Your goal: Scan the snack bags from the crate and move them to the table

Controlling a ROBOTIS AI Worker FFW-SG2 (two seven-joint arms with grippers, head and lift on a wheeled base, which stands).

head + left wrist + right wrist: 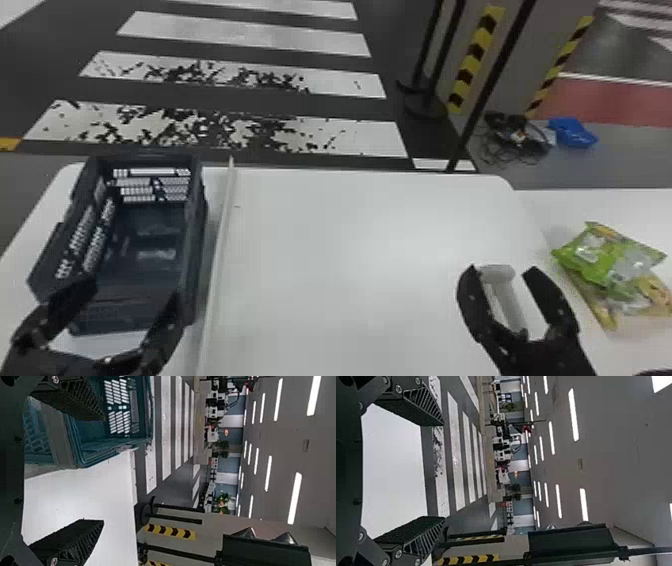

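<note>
Head view has the crate point(196, 240) at the left of our white table point(370, 235), with slotted walls and its open top up. A pale strip point(224, 220) runs from near to far just to the right of it.

We see the snack bags point(600, 260) well apart from the crate, in a pile on the right table point(625, 204): a green one on top, yellowish wrapping under it.

Our left gripper point(129, 292) is at the near left, fingers spread wide, over the crate's near end. Our right gripper point(502, 271) is at the near right, also spread, to the left of the bags. Between its fingers we see a pale scanner point(506, 300); we can't tell whether they touch it.

In the left wrist view we find the left gripper point(101, 470) with a clear gap between its ribbed fingers, the crate showing past one of them. In the right wrist view the right gripper point(442, 471) has its fingers well apart too, white tabletop between them.

Beyond the tables we see floor stripes point(280, 131), dark poles point(480, 95) and, at the far right, cables point(520, 140) beside a blue thing point(572, 132).
</note>
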